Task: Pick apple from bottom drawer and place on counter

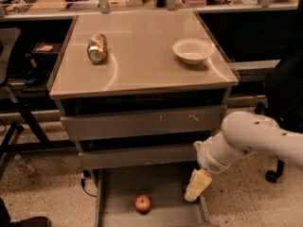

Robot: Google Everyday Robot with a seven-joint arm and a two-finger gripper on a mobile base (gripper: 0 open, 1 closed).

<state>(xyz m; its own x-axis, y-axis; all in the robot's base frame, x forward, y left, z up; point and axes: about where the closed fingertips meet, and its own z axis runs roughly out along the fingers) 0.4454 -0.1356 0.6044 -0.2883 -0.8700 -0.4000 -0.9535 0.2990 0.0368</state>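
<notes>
The bottom drawer (pixel 142 182) stands open. The apple (pixel 142 203) lies on the drawer floor near its front, ungrasped. The gripper (pixel 198 187) hangs at the drawer's right wall; whether it is open cannot be told. Grasping, lifting and placing on the counter (pixel 142 56) are not yet done.

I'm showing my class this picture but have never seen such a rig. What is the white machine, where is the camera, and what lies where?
The white shape at right is a robot arm; its gripper hangs over the right side of the open bottom drawer. The one camera looks down on the cabinet from the front. An apple lies on the drawer floor, apart from the gripper, so nothing is held. On the counter sit a crushed can, left, and a white bowl, right.
</notes>
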